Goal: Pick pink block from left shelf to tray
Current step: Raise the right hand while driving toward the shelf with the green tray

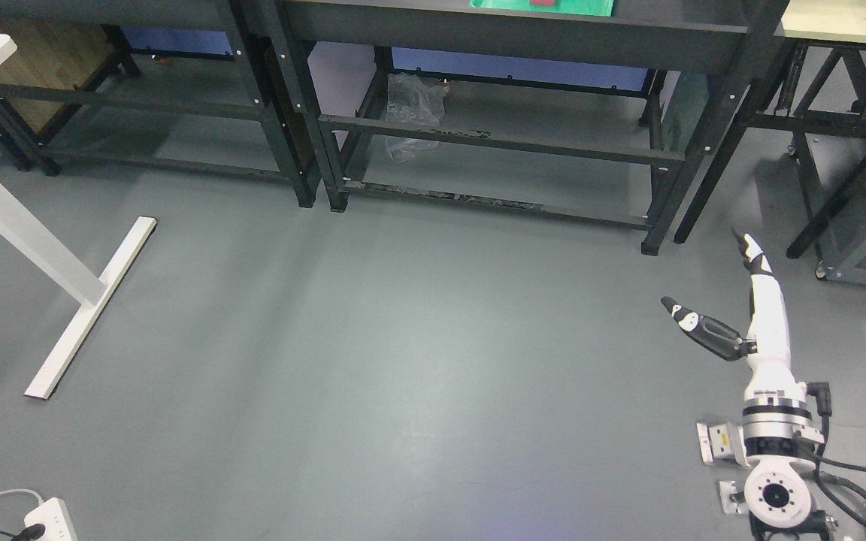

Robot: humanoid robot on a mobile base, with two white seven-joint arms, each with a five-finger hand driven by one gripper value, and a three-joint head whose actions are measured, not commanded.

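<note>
Right hand [741,312] low, fingers spread, empty.

A lab: black metal workbenches [493,143] on grey floor [373,338].

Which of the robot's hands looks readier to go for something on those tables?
The right. Only the right hand shows, raised over the floor with fingers spread and empty, nearest the black table holding the green tray. No left arm is visible.
</note>
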